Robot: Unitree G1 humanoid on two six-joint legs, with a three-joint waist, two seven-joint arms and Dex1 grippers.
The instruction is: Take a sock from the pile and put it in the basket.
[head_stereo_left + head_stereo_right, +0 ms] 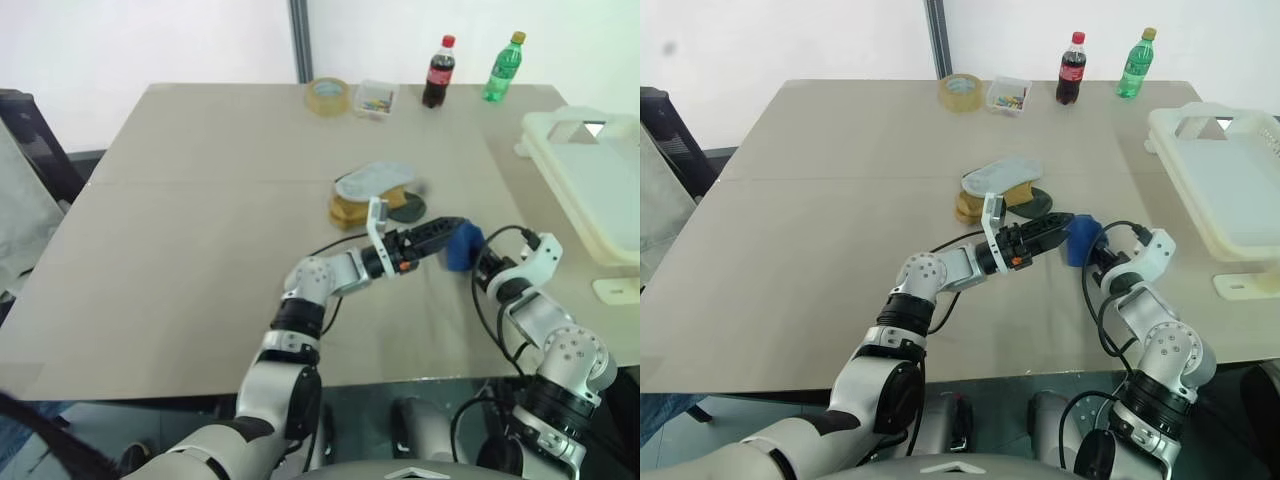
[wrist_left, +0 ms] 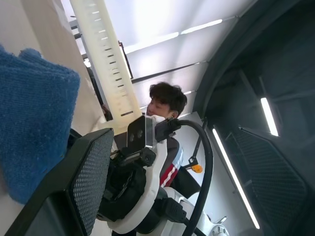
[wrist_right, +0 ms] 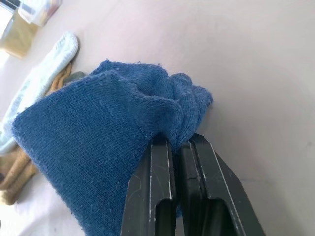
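A royal blue sock [image 3: 98, 137] is pinched in my right gripper [image 3: 177, 142], which is shut on its bunched edge just above the table [image 1: 200, 250]. In the head views this sock [image 1: 462, 245] hangs between both hands. My left gripper [image 1: 448, 230] reaches in from the left, open, with its fingertips beside the sock and one finger pad [image 2: 93, 172] next to the cloth. The pile [image 1: 375, 195], a pale grey-blue sock on a mustard and a dark one, lies just behind. The cream-white basket [image 1: 590, 170] stands at the table's right edge.
Along the far edge stand a tape roll [image 1: 328, 96], a small clear box [image 1: 375, 98], a cola bottle [image 1: 439, 72] and a green bottle [image 1: 504, 67]. A dark chair [image 1: 30, 140] is at the left. A person [image 2: 167, 103] sits beyond the basket.
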